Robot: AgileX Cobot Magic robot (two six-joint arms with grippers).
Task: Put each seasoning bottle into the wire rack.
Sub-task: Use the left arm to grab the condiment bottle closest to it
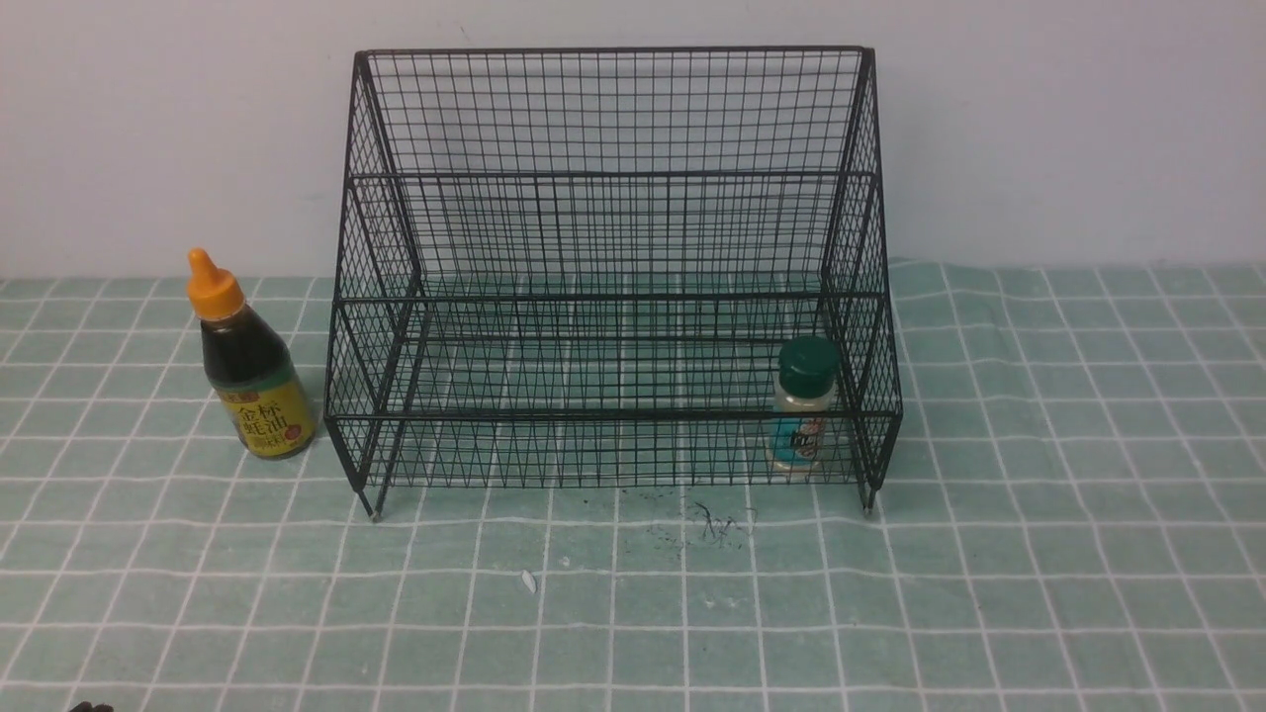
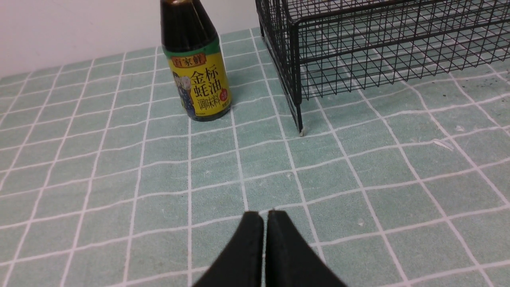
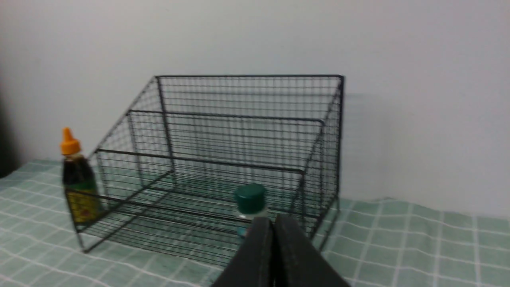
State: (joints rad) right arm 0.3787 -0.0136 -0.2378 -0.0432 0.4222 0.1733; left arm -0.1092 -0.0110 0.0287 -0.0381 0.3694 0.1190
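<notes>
a dark oyster-sauce bottle (image 2: pixel 197 75) with a yellow-green label stands upright in the upper middle of the frame, its top cut off by the edge. near it but not touching, the black wire rack (image 2: pixel 358 48) fills the upper right. at bottom centre, the left gripper (image 2: pixel 265 216) has its black fingers pressed together over the green checked cloth (image 2: pixel 119 179).

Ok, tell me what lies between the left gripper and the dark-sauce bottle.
Only checked tablecloth: the left wrist view shows nothing else between the shut left gripper and the dark-sauce bottle.

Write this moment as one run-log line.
shaker jar: in wire rack, lowest shelf | sauce bottle: standing left of rack | left gripper: shut, empty | right gripper: shut, empty
</notes>
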